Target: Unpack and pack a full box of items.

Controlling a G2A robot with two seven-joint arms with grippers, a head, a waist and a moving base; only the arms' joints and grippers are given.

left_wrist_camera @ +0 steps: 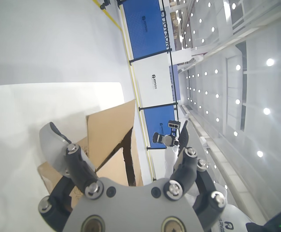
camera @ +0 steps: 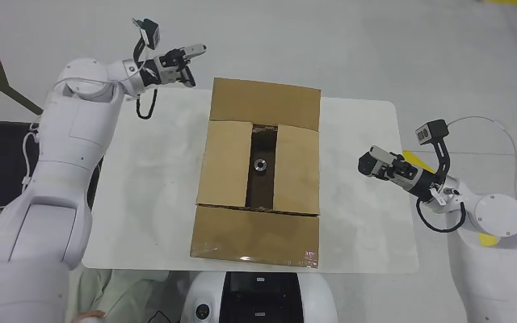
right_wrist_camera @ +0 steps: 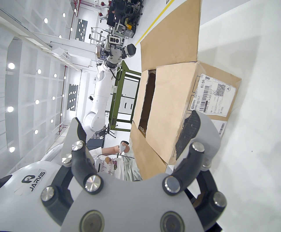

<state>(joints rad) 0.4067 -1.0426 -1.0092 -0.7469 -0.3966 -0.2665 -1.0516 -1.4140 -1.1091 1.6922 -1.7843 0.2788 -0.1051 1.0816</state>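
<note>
Cardboard box [camera: 230, 165] sits mid-way on the white table [camera: 153, 202]. It is brown, with near and far flaps splayed outward and side flaps folded in, leaving a dark slot. A small round metal part [camera: 259, 165] shows inside. I see the left gripper [left_wrist_camera: 118, 126] off the box's far corner and the right gripper [right_wrist_camera: 134, 120] beside its labelled side — both spread wide, empty.

White table [camera: 145, 202], blue partition panels [left_wrist_camera: 145, 26], yellow floor line [left_wrist_camera: 107, 15]; green-framed bench [right_wrist_camera: 130, 74]

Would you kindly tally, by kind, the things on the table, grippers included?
Brown cardboard box: 1
Small round grey item inside the box: 1
Open grippers: 2 (left gripper, right gripper)
Total: 4
</note>
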